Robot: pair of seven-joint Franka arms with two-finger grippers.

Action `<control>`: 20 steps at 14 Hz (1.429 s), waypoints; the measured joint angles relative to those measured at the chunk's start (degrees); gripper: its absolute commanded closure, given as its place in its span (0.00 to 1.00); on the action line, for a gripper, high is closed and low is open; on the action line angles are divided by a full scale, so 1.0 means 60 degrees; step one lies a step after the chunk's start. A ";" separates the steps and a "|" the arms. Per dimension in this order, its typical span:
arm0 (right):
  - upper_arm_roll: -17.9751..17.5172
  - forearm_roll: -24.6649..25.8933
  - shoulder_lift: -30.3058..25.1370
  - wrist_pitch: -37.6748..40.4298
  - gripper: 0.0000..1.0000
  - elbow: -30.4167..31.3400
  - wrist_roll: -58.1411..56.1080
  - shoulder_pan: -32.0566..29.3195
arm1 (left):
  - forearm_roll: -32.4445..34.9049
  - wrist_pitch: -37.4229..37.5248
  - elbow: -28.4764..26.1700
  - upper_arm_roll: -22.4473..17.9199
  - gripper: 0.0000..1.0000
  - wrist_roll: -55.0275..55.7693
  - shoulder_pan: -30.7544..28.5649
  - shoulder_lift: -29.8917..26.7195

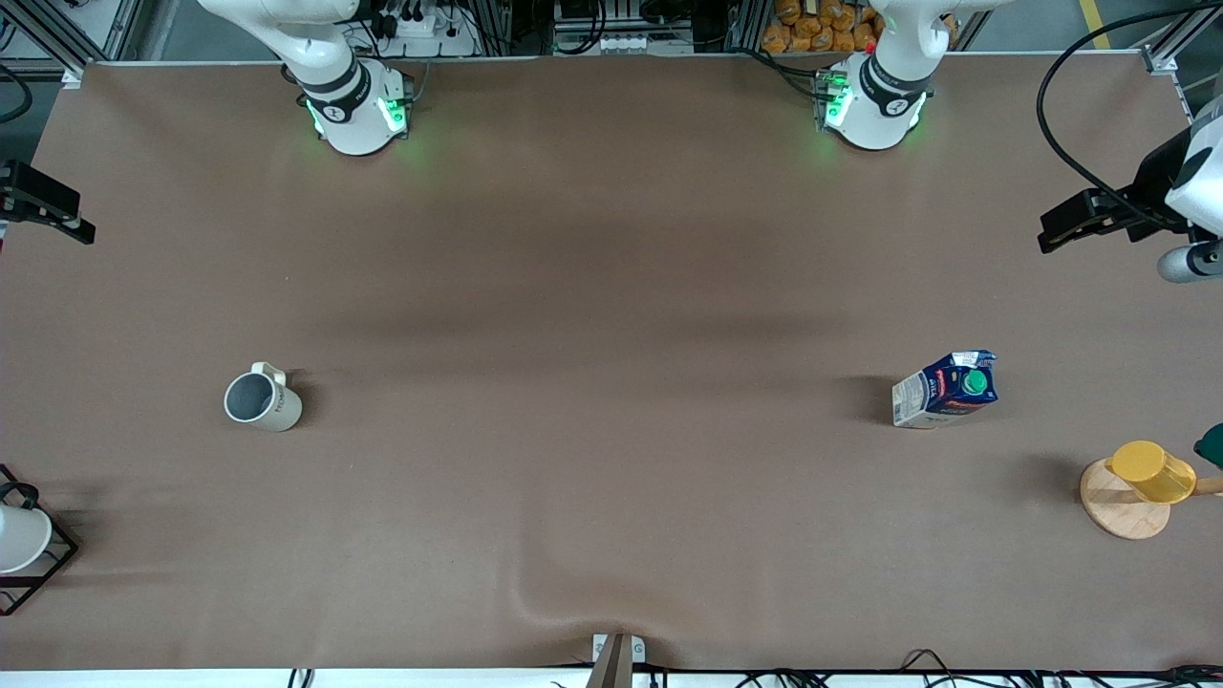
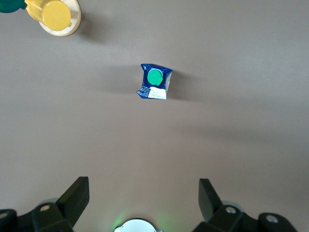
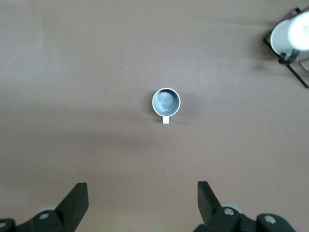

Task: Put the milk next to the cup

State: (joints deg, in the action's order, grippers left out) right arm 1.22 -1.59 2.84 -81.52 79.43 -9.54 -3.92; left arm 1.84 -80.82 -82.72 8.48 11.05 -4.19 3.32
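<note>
1. You are looking at the opening step: nothing is being gripped, and the milk (image 1: 946, 389) is standing at the left arm's end of the table (image 1: 611, 287), well apart from the cup (image 1: 260, 397), which is sitting at the right arm's end

2. The left gripper (image 2: 144, 193) is hanging high over the table with its fingers spread apart and empty; in the left wrist view the milk is showing as a small carton from above, well clear of the fingers (image 2: 77, 195)

3. The right gripper (image 3: 143, 195) is likewise hanging high over the cup with its fingers apart, holding nothing; this arm appears to be waiting

4. The milk is standing upright, its long axis running vertically and its green cap (image 1: 975, 382) pointing up; from above, the gable ridge seems to be running roughly along the line joining the two fingers, though that is hard to be sure of

5. The cup is standing upright, mouth open to the ceiling, its handle (image 1: 265, 369) pointing toward the robots' bases

6. The next move, as you might judge it, is calling for the left gripper to come down over the milk and close across its flat sides below the cap, then carry it the length of the table

7. A yellow cup (image 1: 1151, 471) on a wooden disc (image 1: 1120, 511) is sitting near the milk, nearer to the front camera, and a white cup in a wire frame (image 1: 24, 540) is resting near the table's edge at the right arm's end; neither is part of your job
</note>
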 measured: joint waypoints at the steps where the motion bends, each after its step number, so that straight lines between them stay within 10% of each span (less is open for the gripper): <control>1: -0.0009 0.0000 0.0000 0.0012 0.00 0.0000 0.0166 0.0000 | 0.0000 0.0000 0.0005 0.0000 0.00 0.0000 0.0000 0.0000; 15: -0.0053 0.0000 0.0473 0.0044 0.00 0.0260 0.0398 0.0002 | 0.0587 -0.2403 -0.0134 0.0011 0.00 -0.0012 0.0007 0.2967; 20: -0.0030 0.0000 0.1281 -0.1754 0.00 0.1123 0.0395 -0.0001 | 0.0618 -0.3667 -0.1053 -0.0001 0.00 -0.0557 -0.0042 0.3324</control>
State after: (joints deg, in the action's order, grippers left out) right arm 1.03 -1.59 10.53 -92.05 86.16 -7.17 -3.92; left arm 5.56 -102.82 -89.04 8.47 7.71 -4.44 23.26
